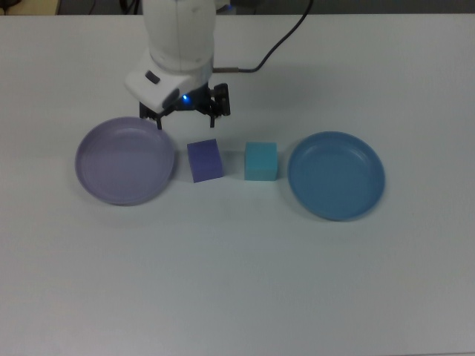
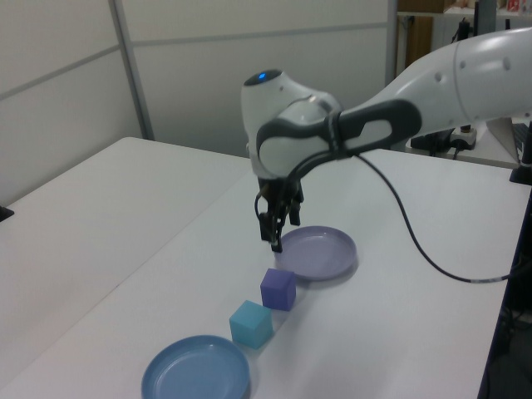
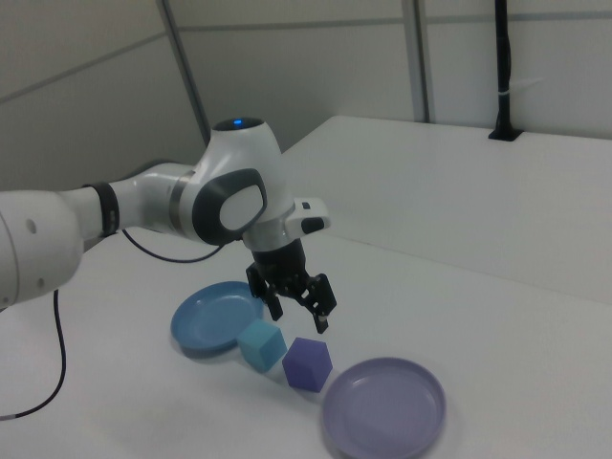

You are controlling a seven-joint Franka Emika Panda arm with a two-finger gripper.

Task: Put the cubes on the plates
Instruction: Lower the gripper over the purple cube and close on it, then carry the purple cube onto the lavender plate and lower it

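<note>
Jaws apart, gripper point(image 1: 185, 117) pointing down, top view upper left, above purple cube point(image 1: 205, 160); cyan cube point(image 1: 260, 161) beside.

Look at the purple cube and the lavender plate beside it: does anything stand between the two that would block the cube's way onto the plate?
Nothing visible does. The purple cube sits just to the top view's right of the lavender plate, with only bare table between them. The open gripper hangs above, holding nothing.
</note>
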